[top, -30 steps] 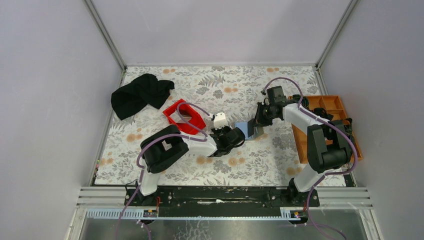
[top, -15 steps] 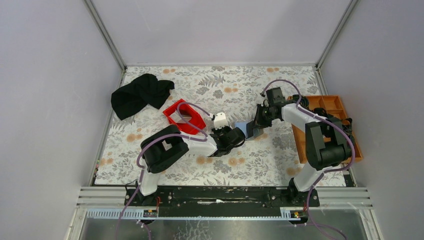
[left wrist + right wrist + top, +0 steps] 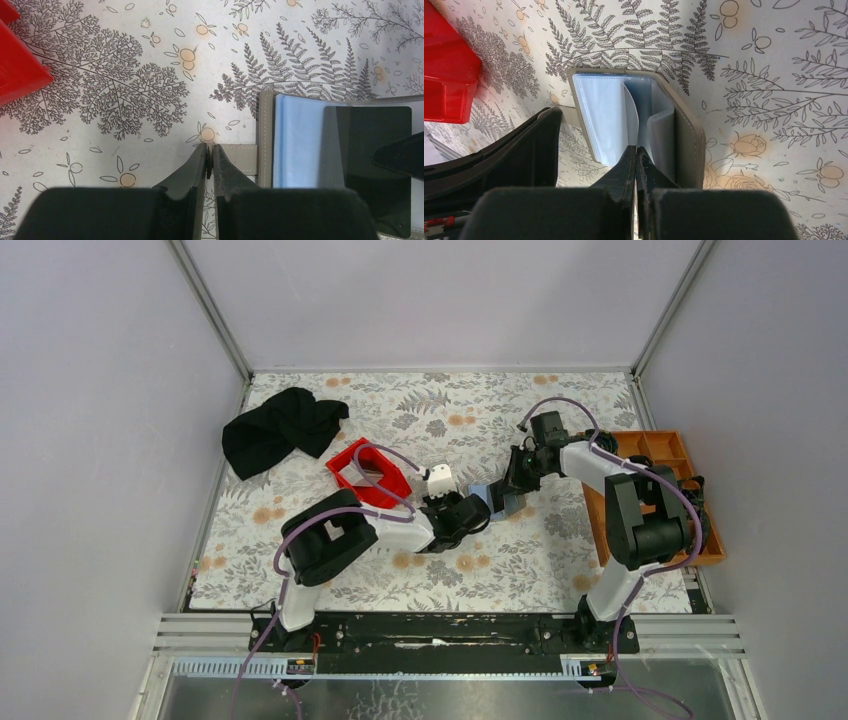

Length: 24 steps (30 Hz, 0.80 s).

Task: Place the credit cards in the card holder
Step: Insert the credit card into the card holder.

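Left wrist: card holder [image 3: 265, 132] has light blue pockets [image 3: 297, 142].

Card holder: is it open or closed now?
Open. The card holder has its grey cover spread, and the clear inner pockets are exposed.

Tablecloth [image 3: 560, 410] is white with a grey fern and leaf print all over, plus little pale orange flowers. The bin [image 3: 345, 458] is bright red, the crumpled cloth [image 3: 280, 430] is plain black, and the compartment tray [image 3: 665, 452] is orange. Card holder [image 3: 245, 155] is a greyish beige with lighter stitching, its pockets are light blue, and the dark card [image 3: 370, 160] is glossy near-black. Left arm [image 3: 390, 525] and right arm [image 3: 595, 468] are white and black, cables [image 3: 300, 530] purple, walls [image 3: 100, 440] pale lilac grey
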Motion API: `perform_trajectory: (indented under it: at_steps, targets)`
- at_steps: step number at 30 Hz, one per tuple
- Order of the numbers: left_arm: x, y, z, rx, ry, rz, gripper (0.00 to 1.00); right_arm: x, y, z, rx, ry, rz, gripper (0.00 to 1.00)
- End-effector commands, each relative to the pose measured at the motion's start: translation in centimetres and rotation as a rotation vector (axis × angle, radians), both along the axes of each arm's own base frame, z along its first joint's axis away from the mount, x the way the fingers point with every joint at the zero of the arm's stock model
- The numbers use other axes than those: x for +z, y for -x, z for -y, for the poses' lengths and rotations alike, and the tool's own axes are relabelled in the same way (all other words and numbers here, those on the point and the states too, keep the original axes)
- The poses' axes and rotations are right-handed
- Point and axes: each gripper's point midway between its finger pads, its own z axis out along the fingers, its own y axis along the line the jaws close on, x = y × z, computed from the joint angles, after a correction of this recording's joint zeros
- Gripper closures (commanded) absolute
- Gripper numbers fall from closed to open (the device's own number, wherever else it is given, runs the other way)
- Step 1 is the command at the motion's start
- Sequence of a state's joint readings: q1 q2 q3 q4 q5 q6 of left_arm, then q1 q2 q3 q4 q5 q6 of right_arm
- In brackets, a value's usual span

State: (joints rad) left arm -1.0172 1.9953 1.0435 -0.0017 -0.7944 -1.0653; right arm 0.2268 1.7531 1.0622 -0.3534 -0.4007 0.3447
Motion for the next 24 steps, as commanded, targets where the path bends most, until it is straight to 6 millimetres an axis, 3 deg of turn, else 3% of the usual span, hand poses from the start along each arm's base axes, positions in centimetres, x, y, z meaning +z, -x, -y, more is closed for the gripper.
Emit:
perform_trajectory:
  at_steps: [1,12,24]
  targets:
    - [-9.4,7.2,-11.7,-0.009,-0.449,-0.397,1.00,-1.6,0.5,0.7,0.026,0.054,-0.048,1.00]
    - [-9.6,7.1,-11.6,-0.009,-0.449,-0.404,1.00,-2.7,1.7,0.8,0.028,0.058,-0.104,1.00]
    - [-9.9,6.3,-12.5,0.021,-0.453,-0.420,1.00,-3.3,1.8,-0.8,0.060,0.039,-0.120,1.00]
